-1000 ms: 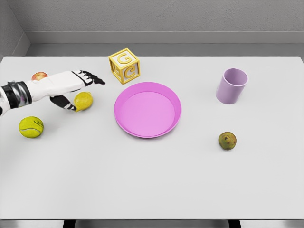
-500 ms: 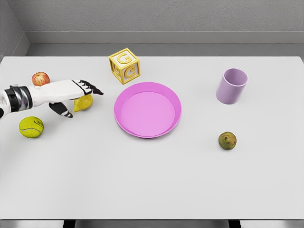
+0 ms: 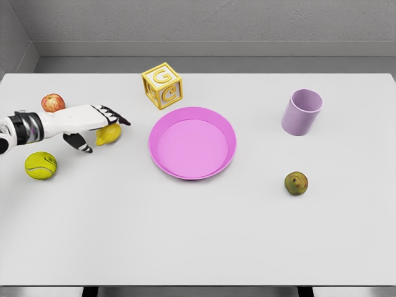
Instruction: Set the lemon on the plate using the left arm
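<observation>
A yellow lemon (image 3: 111, 135) lies on the white table (image 3: 198, 235), left of the pink plate (image 3: 192, 142). My left hand (image 3: 104, 126) comes in from the left edge and hovers over the lemon. Its fingers (image 3: 114, 116) stretch flat across the lemon's top and hide its upper left part. The thumb (image 3: 81, 144) hangs down to the lemon's left, apart from it. The hand is open and holds nothing. The plate holds nothing. My right arm is out of view.
A red apple (image 3: 53, 102) sits just behind my left forearm and a tennis ball (image 3: 41, 165) just in front of it. A yellow letter block (image 3: 162, 86) stands behind the plate. At the right are a purple cup (image 3: 302, 112) and a brownish pear (image 3: 296, 183).
My left hand has drawn back to the left and sunk lower, so its fingers now cover the lemon's top. The apple shows almost fully. The lemon has not moved.
</observation>
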`<state>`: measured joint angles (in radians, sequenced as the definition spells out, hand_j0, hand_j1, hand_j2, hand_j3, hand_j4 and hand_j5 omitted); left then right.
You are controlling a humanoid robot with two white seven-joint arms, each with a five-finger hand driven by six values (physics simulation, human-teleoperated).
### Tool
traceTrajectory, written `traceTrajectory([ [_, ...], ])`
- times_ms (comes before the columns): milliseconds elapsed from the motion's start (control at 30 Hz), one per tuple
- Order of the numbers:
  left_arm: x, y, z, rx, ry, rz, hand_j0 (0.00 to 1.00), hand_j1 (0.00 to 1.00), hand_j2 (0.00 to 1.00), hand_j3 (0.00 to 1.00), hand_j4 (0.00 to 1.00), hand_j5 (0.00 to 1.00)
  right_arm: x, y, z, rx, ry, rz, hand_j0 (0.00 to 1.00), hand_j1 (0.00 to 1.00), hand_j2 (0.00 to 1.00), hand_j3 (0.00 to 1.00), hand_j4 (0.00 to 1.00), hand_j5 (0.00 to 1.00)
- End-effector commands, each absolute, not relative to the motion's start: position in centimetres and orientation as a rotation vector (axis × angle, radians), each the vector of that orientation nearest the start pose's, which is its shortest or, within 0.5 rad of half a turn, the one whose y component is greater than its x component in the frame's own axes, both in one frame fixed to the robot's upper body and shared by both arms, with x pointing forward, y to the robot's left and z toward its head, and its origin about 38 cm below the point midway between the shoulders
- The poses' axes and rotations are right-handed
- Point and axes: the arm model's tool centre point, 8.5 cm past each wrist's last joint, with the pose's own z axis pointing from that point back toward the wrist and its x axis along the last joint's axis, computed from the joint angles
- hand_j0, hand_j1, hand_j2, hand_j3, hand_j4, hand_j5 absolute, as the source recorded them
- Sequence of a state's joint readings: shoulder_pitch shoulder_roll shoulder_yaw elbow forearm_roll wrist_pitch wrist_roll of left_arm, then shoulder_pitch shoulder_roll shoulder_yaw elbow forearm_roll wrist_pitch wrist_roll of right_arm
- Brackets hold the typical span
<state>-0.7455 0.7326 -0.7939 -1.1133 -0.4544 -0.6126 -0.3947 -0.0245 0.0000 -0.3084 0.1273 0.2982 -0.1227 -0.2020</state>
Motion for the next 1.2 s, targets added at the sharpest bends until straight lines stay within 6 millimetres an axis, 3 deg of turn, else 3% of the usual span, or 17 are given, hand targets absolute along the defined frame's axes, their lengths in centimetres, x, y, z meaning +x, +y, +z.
traceTrajectory([
  [0, 47.2, 31.7, 15.3, 0.387, -1.277, -2.012, 0.92, 0.92, 0.92, 0.92, 0.92, 0.92, -1.4, -27.5, -25.7, -0.251, -0.025, -0.014, 1.00, 1.00, 1.00, 1.00, 1.00, 1.00],
  [133, 47.4, 30.0, 14.8, 0.373, -1.277, -2.052, 0.92, 0.92, 0.92, 0.92, 0.92, 0.92, -1.4, -27.5, -25.7, -0.252, -0.025, -0.014, 1.00, 1.00, 1.00, 1.00, 1.00, 1.00],
  [400, 47.4, 30.2, 14.7, 0.377, -1.269, -2.052, 0.89, 0.89, 0.89, 0.89, 0.89, 0.89, -1.4, -27.5, -25.7, -0.251, -0.025, -0.014, 1.00, 1.00, 1.00, 1.00, 1.00, 1.00],
  [733, 47.4, 30.4, 14.8, 0.385, -1.261, -2.059, 0.69, 0.69, 0.69, 0.69, 0.69, 0.69, -1.4, -27.5, -25.7, -0.252, -0.025, -0.014, 1.00, 1.00, 1.00, 1.00, 1.00, 1.00],
  [1167, 47.9, 29.7, 16.0, 0.401, -1.293, -2.067, 0.68, 0.68, 0.68, 0.68, 0.68, 0.68, -1.4, -27.5, -25.7, -0.251, -0.025, -0.014, 1.00, 1.00, 1.00, 1.00, 1.00, 1.00],
])
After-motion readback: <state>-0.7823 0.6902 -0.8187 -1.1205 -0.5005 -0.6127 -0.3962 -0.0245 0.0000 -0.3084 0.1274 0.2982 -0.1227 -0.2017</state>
